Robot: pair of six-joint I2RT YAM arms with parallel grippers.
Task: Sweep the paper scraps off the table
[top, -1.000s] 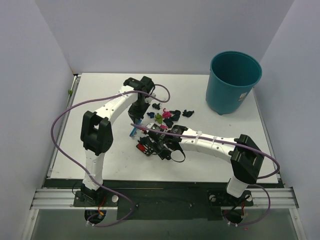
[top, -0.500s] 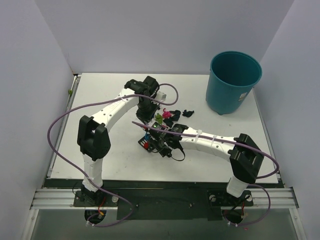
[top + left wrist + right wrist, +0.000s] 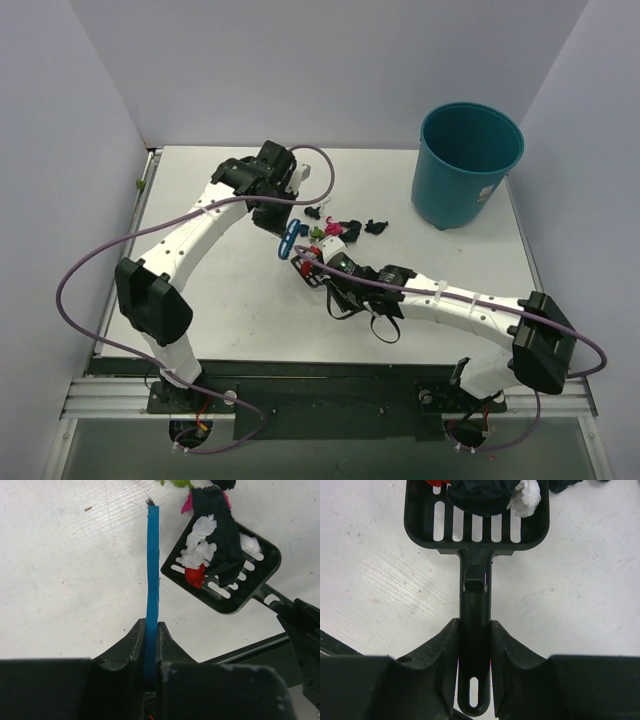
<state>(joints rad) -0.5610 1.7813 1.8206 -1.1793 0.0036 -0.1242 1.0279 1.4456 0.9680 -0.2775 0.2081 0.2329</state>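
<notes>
My left gripper (image 3: 281, 222) (image 3: 151, 630) is shut on the thin blue hand brush (image 3: 290, 240) (image 3: 152, 565), seen edge-on just left of the scoop. My right gripper (image 3: 336, 272) (image 3: 475, 630) is shut on the handle of the black slotted scoop (image 3: 311, 263) (image 3: 475, 592) (image 3: 235, 602). White, red and dark paper scraps (image 3: 207, 545) (image 3: 526, 497) lie heaped in the scoop. More paper scraps (image 3: 335, 229), pink, green and dark, lie on the white table (image 3: 200, 290) just beyond the scoop's mouth, with a dark blue one (image 3: 375, 227) further right.
A teal round bin (image 3: 468, 165) stands at the table's far right corner. Purple cables loop from both arms over the left and near side. Grey walls close in the table on three sides, and a metal rail runs along the near edge.
Both tools have moved away from the near edge toward the scrap pile. The left arm's elbow swung out to the left, and the right arm stretched out lower and further right.
</notes>
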